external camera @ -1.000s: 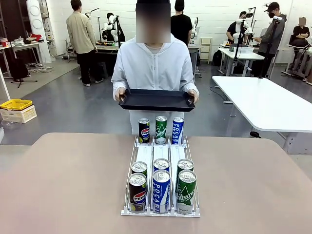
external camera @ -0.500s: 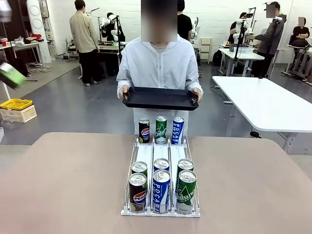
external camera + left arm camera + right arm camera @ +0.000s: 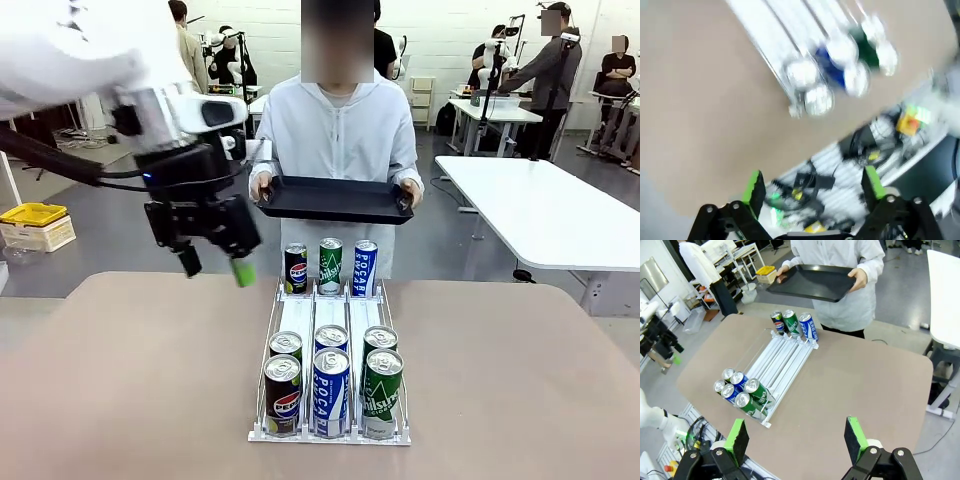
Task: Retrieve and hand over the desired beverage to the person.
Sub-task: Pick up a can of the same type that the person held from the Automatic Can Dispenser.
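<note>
Presently the left tool [image 3: 216, 267] hovers spread, well left of the cans [image 3: 331, 392]

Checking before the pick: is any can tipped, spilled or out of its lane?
Nothing stands out. All nine cans stand upright in the lanes of the rack, three at the far end, six near. No spill shows on the table; the person holds an empty tray.
</note>
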Motion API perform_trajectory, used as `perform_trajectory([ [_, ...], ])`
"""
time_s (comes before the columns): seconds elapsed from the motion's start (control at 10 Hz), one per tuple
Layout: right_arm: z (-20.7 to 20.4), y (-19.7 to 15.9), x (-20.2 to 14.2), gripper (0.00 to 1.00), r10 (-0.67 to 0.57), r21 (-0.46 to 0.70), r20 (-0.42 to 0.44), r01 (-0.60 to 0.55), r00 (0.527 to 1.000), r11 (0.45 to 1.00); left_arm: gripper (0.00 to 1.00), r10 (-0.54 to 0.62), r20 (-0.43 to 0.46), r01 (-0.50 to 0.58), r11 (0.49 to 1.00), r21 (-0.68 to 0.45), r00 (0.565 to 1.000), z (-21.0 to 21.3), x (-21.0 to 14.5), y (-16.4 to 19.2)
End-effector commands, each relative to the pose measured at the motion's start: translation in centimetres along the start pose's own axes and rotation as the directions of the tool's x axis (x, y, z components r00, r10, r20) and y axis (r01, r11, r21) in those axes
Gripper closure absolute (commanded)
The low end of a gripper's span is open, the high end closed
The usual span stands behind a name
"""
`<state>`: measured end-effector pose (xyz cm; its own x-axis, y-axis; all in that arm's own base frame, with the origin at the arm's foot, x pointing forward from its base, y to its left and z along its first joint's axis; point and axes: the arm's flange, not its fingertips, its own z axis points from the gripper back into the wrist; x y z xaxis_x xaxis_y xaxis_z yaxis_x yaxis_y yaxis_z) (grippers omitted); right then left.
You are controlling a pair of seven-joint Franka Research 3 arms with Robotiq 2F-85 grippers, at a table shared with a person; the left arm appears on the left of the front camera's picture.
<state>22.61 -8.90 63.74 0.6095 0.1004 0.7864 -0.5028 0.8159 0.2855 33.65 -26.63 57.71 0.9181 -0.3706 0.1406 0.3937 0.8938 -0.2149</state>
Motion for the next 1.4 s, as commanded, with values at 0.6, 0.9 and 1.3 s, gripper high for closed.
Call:
perform_trajectory([
  [0.6,0.0,-0.1,0.0,0.00,-0.004,0.002,0.001,0.004,1.000,1.000,0.00,0.298,0.171,-0.318,0.943,0.100,0.939,-4.3,1.3,-2.4],
  [0.9,0.0,-0.1,0.0,0.00,-0.004,0.002,0.001,0.004,1.000,1.000,0.00,0.298,0.171,-0.318,0.943,0.100,0.939,-4.3,1.3,-2.4],
  [1.3,0.0,-0.1,0.0,0.00,-0.004,0.002,0.001,0.004,1.000,1.000,0.00,0.298,0.171,-0.318,0.943,0.100,0.939,-4.3,1.3,-2.4],
])
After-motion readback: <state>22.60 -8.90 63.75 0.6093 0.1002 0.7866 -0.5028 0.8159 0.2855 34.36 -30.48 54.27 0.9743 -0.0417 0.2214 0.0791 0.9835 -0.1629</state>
